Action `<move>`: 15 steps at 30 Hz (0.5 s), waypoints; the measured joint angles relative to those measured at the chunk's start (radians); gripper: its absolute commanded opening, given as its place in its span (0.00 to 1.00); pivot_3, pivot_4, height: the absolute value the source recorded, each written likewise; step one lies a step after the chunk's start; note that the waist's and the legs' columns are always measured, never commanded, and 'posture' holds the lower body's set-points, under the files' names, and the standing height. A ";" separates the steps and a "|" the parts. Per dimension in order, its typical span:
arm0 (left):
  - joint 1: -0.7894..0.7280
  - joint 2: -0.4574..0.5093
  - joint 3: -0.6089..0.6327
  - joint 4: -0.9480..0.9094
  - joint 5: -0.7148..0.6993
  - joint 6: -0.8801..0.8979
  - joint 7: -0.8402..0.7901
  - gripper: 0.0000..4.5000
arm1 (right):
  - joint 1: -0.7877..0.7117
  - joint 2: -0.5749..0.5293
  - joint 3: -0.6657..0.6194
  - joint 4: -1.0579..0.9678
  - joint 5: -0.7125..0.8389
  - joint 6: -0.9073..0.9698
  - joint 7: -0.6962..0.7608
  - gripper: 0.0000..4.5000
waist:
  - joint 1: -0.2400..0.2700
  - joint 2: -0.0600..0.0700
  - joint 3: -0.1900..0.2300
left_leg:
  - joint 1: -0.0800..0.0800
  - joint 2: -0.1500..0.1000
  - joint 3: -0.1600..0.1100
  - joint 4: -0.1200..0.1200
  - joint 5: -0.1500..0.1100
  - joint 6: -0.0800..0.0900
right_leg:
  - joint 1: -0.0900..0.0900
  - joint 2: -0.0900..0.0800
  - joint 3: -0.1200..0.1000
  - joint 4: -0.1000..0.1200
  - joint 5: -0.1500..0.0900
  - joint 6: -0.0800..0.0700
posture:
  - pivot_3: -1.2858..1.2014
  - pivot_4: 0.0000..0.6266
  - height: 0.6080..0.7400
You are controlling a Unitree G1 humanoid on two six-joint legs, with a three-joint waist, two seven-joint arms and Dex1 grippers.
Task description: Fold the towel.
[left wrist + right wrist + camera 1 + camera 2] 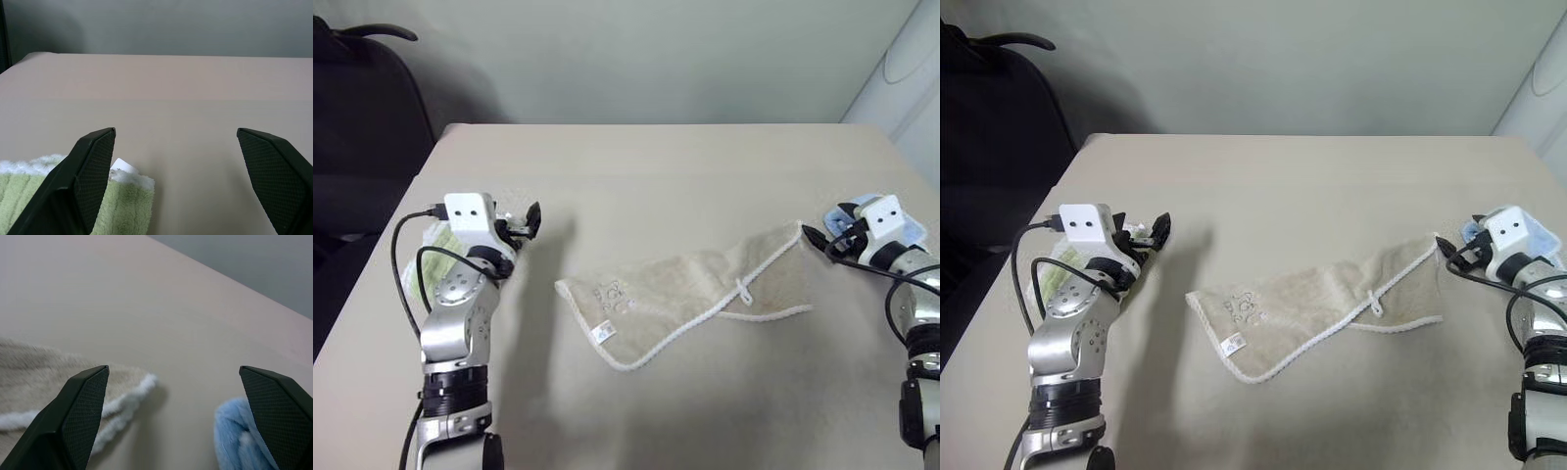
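- The towel (690,294) lies mid-table, loosely doubled over and skewed, its white trim uneven.
- Both tools hang released and empty: the left gripper (176,161) over a green towel (122,205), the right gripper (173,401) just off the beige corner, beside a blue towel (239,435).
- I'd say a fold is pending; next, pinch a corner.
- The logo's print is unreadable.

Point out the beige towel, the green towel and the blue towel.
beige towel (685,294), left eye view, middle of the cloth.
green towel (122,210), left wrist view, its near corner.
blue towel (234,440), right wrist view, its fluffy edge.
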 measured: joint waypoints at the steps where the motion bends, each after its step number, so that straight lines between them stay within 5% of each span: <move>1: 0.000 0.000 0.000 0.000 0.000 0.000 0.000 0.96 | 0.000 0.000 0.000 -0.002 0.001 0.000 0.000 1.00 | 0.000 0.000 0.000 | 0.000 0.000 0.000 0.000 0.000 0.000 | 0.000 0.000 0.000 0.000 0.000 0.000 | 0.52 0.24 1.00; 15: 0.000 0.004 -0.047 0.003 0.023 -0.021 -0.071 0.96 | 0.108 -0.004 -0.037 -0.132 0.035 0.056 0.003 1.00 | 0.004 0.000 0.000 | 0.000 0.000 0.000 0.000 0.000 0.000 | 0.000 0.000 0.000 0.000 0.000 0.000 | 0.52 0.24 1.00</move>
